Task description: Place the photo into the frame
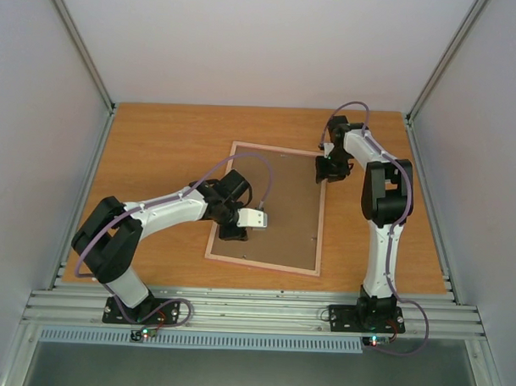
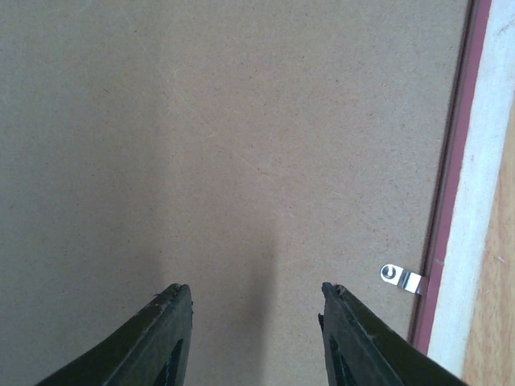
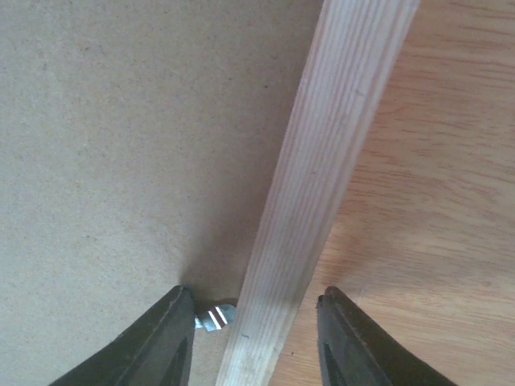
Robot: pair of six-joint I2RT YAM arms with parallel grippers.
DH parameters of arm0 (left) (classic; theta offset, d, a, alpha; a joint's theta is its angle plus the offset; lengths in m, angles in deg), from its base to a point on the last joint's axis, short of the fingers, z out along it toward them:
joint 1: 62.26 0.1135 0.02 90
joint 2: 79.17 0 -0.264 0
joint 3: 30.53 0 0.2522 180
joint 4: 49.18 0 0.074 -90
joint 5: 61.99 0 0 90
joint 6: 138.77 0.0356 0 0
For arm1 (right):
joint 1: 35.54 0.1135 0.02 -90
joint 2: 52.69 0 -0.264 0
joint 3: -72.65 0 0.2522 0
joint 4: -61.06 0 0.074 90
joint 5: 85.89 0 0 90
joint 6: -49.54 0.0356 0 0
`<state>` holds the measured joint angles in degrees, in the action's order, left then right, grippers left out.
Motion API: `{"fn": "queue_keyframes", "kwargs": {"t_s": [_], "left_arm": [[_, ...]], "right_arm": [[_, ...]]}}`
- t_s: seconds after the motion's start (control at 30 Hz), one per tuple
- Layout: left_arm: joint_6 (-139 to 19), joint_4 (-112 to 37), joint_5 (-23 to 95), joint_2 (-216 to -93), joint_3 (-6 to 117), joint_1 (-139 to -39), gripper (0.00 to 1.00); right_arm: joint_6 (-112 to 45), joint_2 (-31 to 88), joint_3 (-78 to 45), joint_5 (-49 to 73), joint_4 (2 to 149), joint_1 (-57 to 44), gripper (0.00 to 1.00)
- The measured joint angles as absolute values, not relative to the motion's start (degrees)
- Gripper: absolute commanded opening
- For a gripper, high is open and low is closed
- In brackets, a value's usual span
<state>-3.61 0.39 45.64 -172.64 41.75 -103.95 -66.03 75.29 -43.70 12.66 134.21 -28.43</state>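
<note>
Toward the bench (image 1: 158,147)'s front edge, the left gripper (image 2: 253,293) hovers spread and empty over the backing board (image 1: 283,202), which sits in the face-down frame (image 1: 320,233) mid-bench. Farther back, the right gripper (image 3: 253,297) stands spread astride the frame's right rail, one finger touching a metal clip (image 3: 213,318). The photo is hidden, presumably under the board; fastening clips seems left.

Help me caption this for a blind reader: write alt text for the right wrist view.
Two dark open fingers straddle the pale wooden rail of the frame. Brown backing board fills one side, the wooden table the other; a small metal clip sits by the finger over the board.
</note>
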Motion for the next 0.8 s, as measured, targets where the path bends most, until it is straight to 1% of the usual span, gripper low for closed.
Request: {"fn": "queue_keyframes", "kwargs": {"t_s": [0.1,0.27,0.33,0.53,0.7,0.8], "left_arm": [[-3.61,0.37,45.64,-172.64,41.75,-103.95,0.45],[-3.61,0.35,45.57,-172.64,41.75,-103.95,0.45],[-3.61,0.32,45.55,-172.64,41.75,-103.95,0.45],[-4.15,0.26,45.51,-172.64,41.75,-103.91,0.48],[-6.32,0.39,45.7,-172.64,43.06,-102.58,0.51],[-8.48,0.48,46.12,-172.64,44.92,-99.82,0.52]], "right_arm": [[-65.79,75.29,-43.7,12.9,134.21,-28.36,0.34],[-65.85,75.29,-43.67,12.66,134.39,-28.43,0.21],[-66.11,75.14,-43.48,12.23,134.04,-28.49,0.21],[-66.88,74.55,-42.41,12.64,132.79,-28.49,0.37],[-69.35,74.53,-43.02,12.97,132.88,-28.6,0.6],[-72.06,74.53,-44.7,14.24,132.79,-28.62,0.72]]}}
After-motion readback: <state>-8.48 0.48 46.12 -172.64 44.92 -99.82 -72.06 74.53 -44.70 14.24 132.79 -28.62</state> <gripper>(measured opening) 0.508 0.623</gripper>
